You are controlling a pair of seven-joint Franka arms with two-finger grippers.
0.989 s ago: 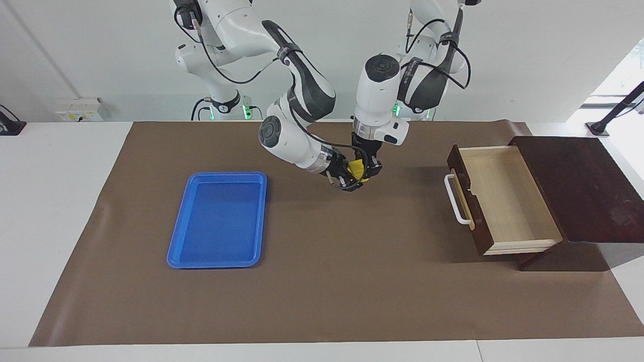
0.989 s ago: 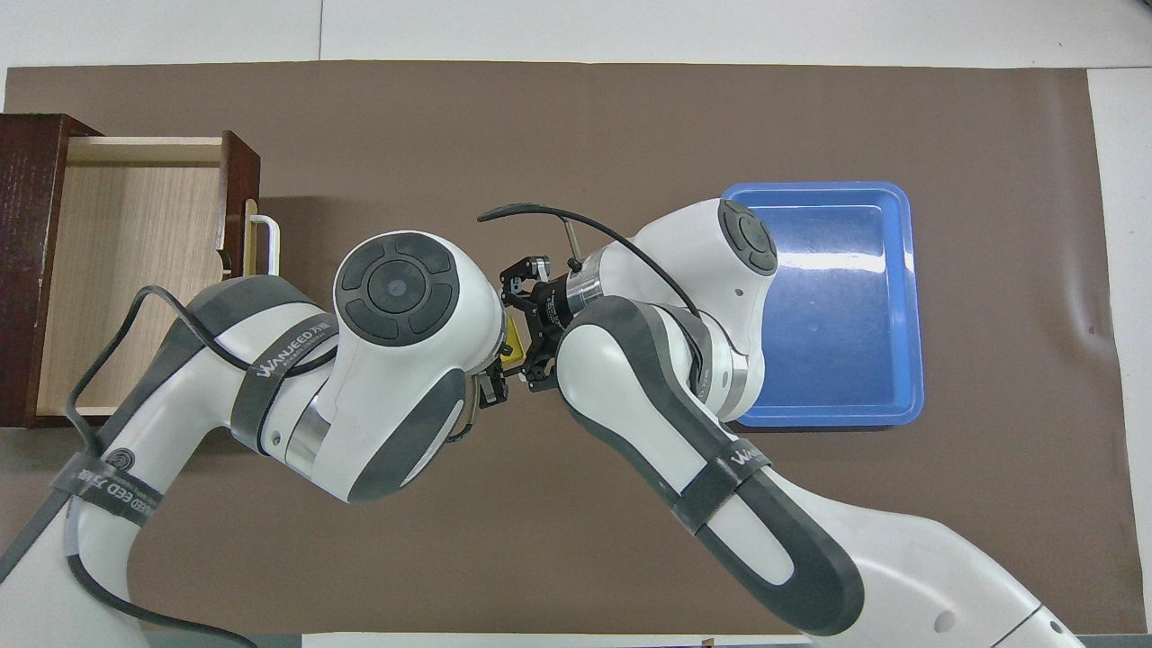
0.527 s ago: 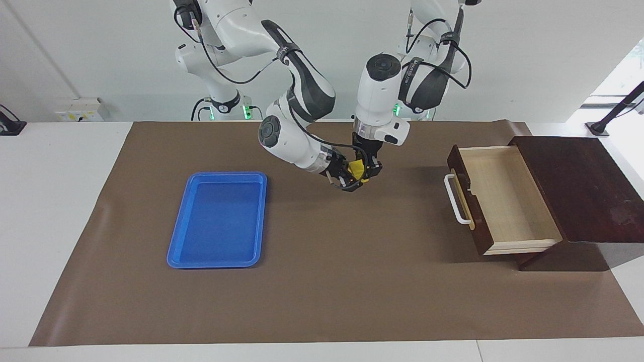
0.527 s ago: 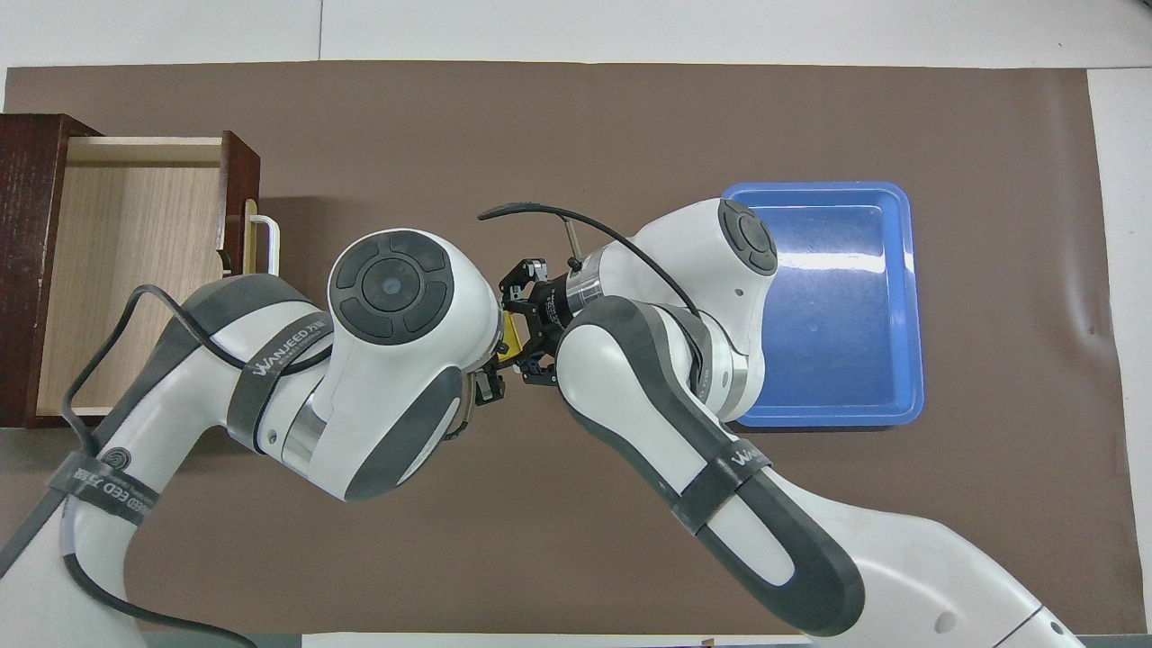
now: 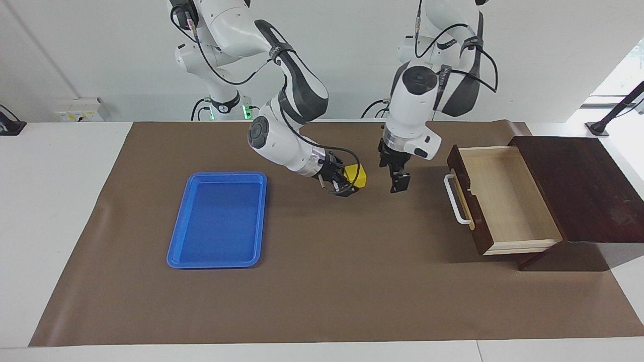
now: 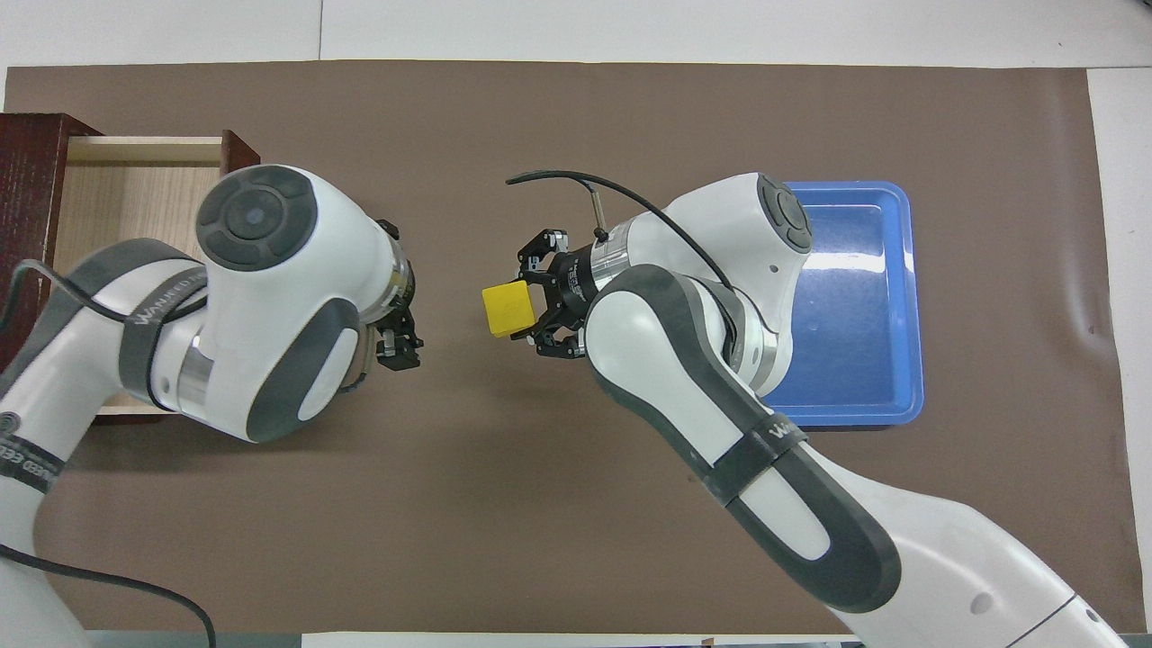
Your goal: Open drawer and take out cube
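Note:
The yellow cube (image 5: 356, 175) hangs above the brown mat between the tray and the drawer, and my right gripper (image 5: 351, 182) is shut on it from the tray's side. From above, the cube (image 6: 508, 309) sticks out of the right gripper (image 6: 533, 310) toward the drawer. My left gripper (image 5: 400, 182) points down over the mat between the cube and the drawer, open and holding nothing, a short gap from the cube. The drawer (image 5: 508, 201) stands pulled out of the dark wooden box (image 5: 578, 186), its pale inside bare. The left arm covers part of the drawer (image 6: 126, 198) from above.
A blue plastic tray (image 5: 219, 221) lies on the mat toward the right arm's end of the table, nothing in it. The drawer's white bar handle (image 5: 453, 198) faces the middle of the mat. The brown mat (image 5: 327, 281) covers most of the table.
The left gripper has let go of the cube and drawn away toward the drawer. The right gripper keeps the cube and has shifted slightly toward the tray.

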